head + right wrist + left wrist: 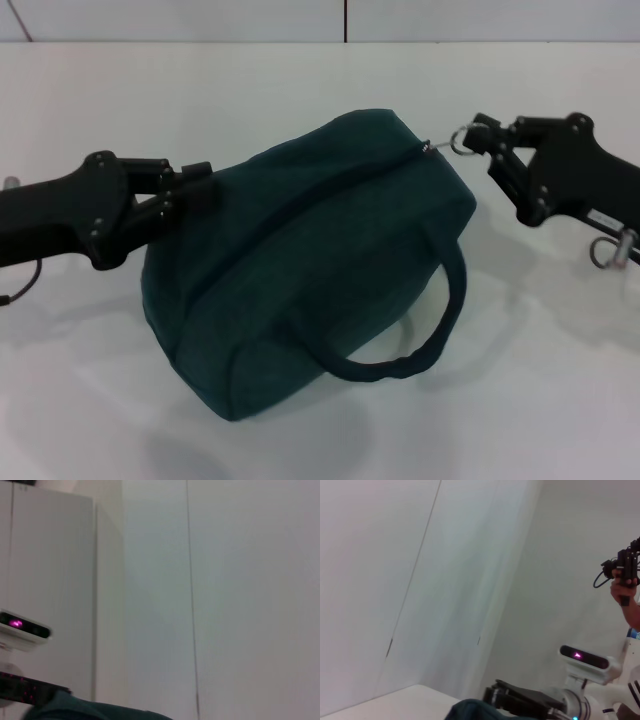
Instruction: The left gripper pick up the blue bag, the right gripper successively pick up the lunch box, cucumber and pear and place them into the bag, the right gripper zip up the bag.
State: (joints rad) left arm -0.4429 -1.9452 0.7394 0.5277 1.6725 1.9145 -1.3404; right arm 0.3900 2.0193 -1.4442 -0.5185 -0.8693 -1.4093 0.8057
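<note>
In the middle of the white tabletop [560, 380] sits the blue bag [310, 260]. It lies at a slant, with one end toward the near left and the other toward the far right. Its zipper [300, 205] runs along the top and looks closed all the way. One rounded handle [420, 330] loops out on the side facing the near edge.

The left tool [195, 185] comes in from the left edge. Its fingers are clamped on the bag's cloth at the left end, up near the top.

The right tool [480, 140] comes in from the right edge. Its fingers are pinched together on the metal ring pull [460, 138] at the far right end of the zipper.

The left wrist view shows only a bit of the bag [470, 711] low down, with the right arm past it. The right wrist view shows a wall and a thin strip of the bag [90, 710].
</note>
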